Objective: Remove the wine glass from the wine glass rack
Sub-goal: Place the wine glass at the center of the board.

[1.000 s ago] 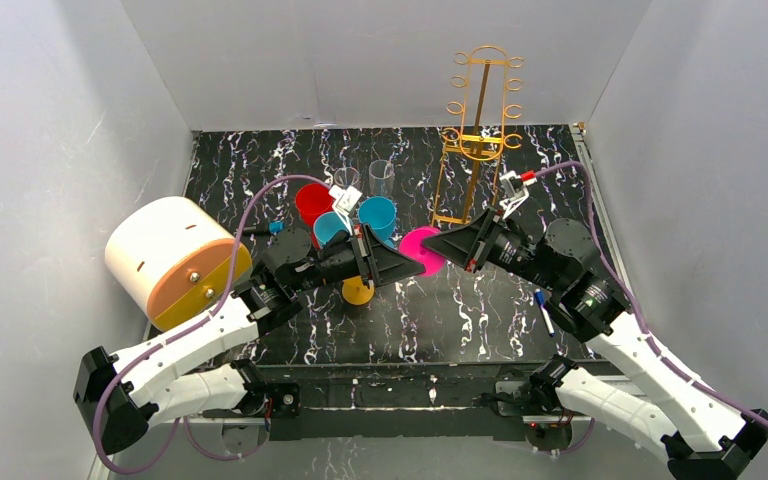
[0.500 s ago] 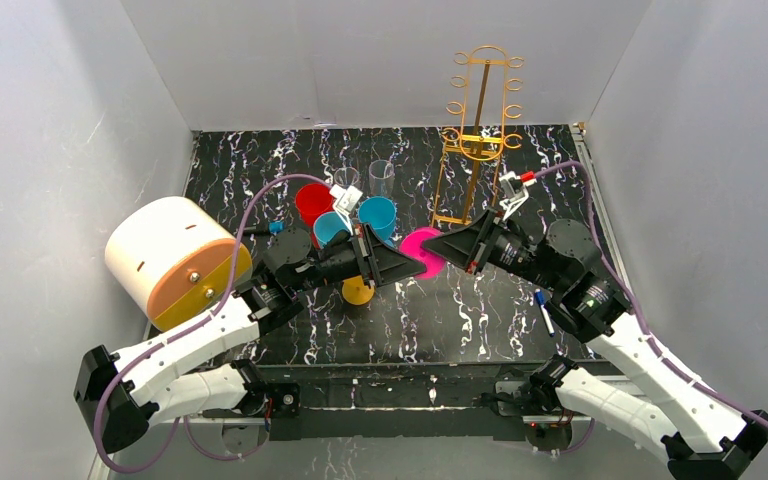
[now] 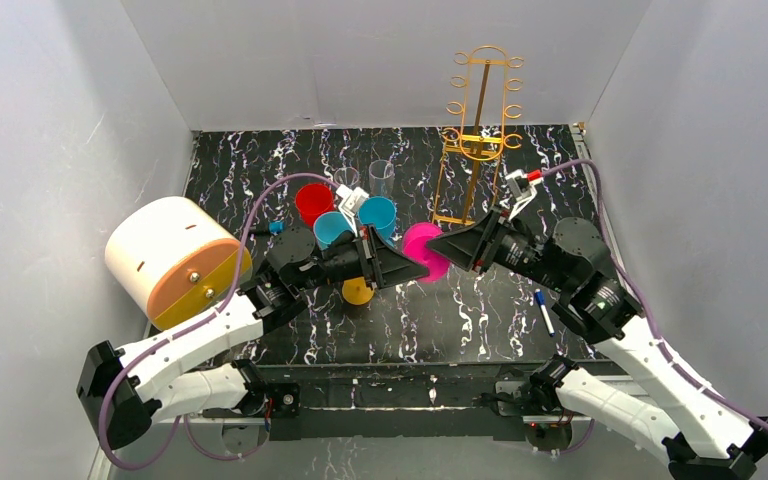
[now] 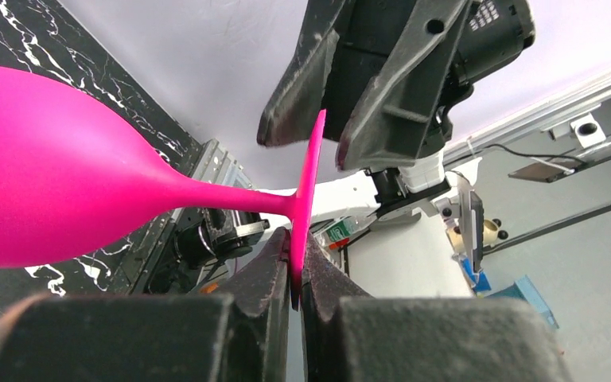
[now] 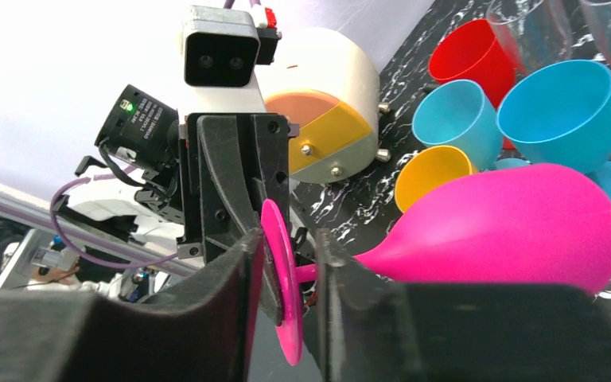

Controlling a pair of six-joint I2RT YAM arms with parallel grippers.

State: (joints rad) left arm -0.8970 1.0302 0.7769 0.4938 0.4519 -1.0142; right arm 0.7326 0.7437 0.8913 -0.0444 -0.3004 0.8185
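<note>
**Task item.** The wine glass (image 3: 422, 252), pink, is off the wine glass rack (image 3: 477, 140). It is held in the air over the middle of the table (image 3: 480, 320), on the near side of the rack's base. It hangs upside down, with the long axis running up and down. The bowl points down to the table and the foot (image 4: 309, 191) points up.

**Grippers.** Both meet at the foot from opposite sides.
- The left gripper (image 4: 294, 256) is clenched on the foot's rim and carries the glass.
- The right gripper (image 5: 284, 259) is released. Its jaws stand astride the opposite rim, with gaps showing.

**Judgement.** The coming move turns on this shared foot. Whichever jaws act next must do so square to the thin disc, or it may twist out.

**Surroundings.**
- Just left of the bowl stand a red cup (image 3: 313, 203), two blue cups (image 3: 377, 215) and a yellow cup (image 3: 357, 291), close enough to be struck.
- Clear glasses (image 3: 382, 175) stand nearer the far edge.
- A white-and-orange drum (image 3: 175, 260) sits at the left edge.
- A pen (image 3: 543, 311) lies towards the right edge.
</note>
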